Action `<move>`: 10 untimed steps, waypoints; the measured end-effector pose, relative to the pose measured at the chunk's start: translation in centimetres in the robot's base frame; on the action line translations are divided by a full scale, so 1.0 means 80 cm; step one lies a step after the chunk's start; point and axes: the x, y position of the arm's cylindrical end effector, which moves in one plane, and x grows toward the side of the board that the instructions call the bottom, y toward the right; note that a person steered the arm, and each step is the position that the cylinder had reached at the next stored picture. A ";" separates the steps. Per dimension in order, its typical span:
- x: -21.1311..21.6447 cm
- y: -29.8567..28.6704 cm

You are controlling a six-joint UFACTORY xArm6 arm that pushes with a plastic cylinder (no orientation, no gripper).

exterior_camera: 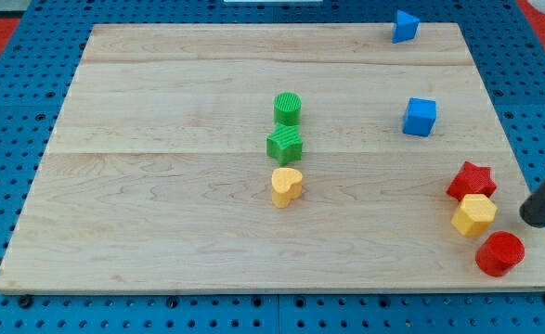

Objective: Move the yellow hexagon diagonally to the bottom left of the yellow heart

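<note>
The yellow hexagon [473, 214] sits near the right edge of the wooden board [161, 186], toward the view's bottom right corner. My tip [533, 219] is just to its right, at about the same height in the view, with a narrow gap between them; the rod slants in from the view's right edge, and from this angle I cannot say for sure whether the tip rests on the board's edge or just past it. The tip holds nothing and touches no block.

A red star [472, 179] lies right above the hexagon, apparently touching it or nearly so. A red cylinder [500, 253] stands just below and to the right of the hexagon, close under the tip.

The yellow heart [287, 186] is well apart from the hexagon, near the board's middle, to the view's left. Directly above the heart, almost in a column, come a green star [285, 145] and then a green cylinder [288, 109].

A blue cube [420, 117] stands toward the upper right, and another blue block [405, 26], its shape hard to make out, lies at the board's top edge.
</note>
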 end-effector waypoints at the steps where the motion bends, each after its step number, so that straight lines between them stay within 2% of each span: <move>1: 0.002 -0.049; 3: 0.002 -0.121; 5: -0.032 -0.136; 6: -0.031 -0.163; 7: -0.019 -0.178; 8: -0.018 -0.151; 10: 0.023 -0.167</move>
